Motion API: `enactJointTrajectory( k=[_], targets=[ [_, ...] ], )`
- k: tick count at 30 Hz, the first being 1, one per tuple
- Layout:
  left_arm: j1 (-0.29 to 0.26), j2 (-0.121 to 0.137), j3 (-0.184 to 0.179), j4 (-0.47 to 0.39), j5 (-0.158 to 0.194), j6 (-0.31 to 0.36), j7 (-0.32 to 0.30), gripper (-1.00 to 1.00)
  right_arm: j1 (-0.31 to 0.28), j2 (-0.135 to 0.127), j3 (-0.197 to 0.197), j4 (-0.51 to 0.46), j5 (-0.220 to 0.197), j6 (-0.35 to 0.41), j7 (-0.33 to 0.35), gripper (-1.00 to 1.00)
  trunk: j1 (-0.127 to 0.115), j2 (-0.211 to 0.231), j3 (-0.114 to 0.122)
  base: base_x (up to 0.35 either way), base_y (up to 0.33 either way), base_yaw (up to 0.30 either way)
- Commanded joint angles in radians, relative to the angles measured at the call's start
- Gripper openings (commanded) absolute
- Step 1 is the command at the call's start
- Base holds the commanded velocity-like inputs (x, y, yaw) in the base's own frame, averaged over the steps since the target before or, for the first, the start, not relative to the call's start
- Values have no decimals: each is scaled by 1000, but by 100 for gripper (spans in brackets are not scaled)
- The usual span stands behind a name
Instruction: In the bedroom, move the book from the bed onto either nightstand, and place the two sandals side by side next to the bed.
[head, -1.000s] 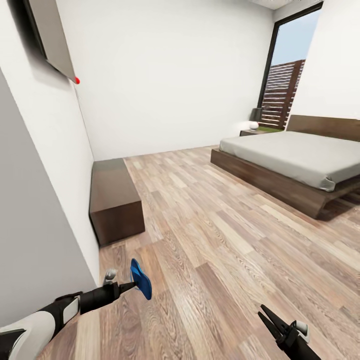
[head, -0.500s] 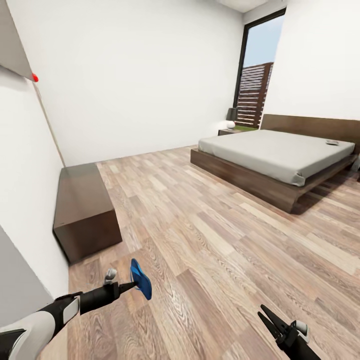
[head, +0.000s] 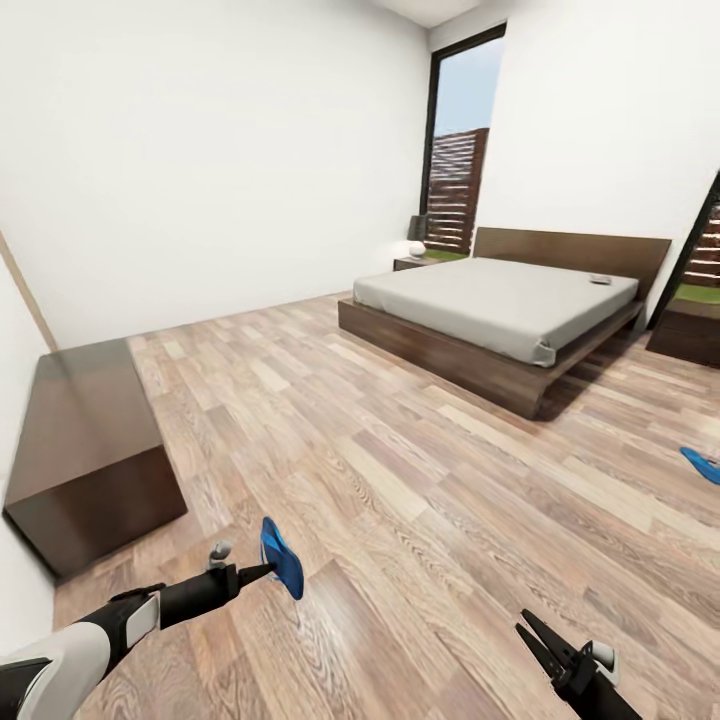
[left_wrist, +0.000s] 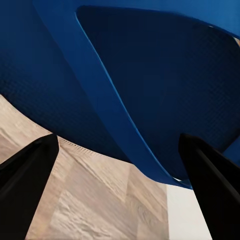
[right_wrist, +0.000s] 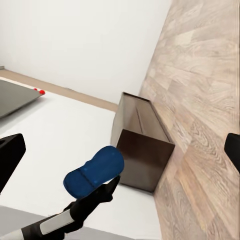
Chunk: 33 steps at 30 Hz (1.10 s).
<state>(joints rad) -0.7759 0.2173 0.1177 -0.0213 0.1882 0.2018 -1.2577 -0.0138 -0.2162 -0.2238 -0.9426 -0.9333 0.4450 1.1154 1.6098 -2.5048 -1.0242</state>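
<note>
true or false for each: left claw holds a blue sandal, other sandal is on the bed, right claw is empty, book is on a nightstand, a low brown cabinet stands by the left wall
1. The left claw holds a blue sandal. True.
2. The other sandal lies on the bed. False: it lies on the floor, at the head view's right edge.
3. The right claw is open and empty. True.
4. The book is on a nightstand. False: it lies on the mattress near the headboard.
5. A low brown cabinet stands by the left wall. True.
</note>
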Motion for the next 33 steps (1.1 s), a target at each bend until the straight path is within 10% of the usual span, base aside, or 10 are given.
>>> enactJointTrajectory(
  k=[1, 33],
  targets=[
    [0, 0, 11, 0, -4, 10, -3, -100, -1, 0, 0, 1, -6, 9, 1, 100, 0, 0, -1, 196, -120, -248],
    [0, -1, 11, 0, -4, 10, -2, -100, -1, 0, 0, 1, -7, 9, 1, 100, 0, 0, -1, 196, -120, -240]
  ],
)
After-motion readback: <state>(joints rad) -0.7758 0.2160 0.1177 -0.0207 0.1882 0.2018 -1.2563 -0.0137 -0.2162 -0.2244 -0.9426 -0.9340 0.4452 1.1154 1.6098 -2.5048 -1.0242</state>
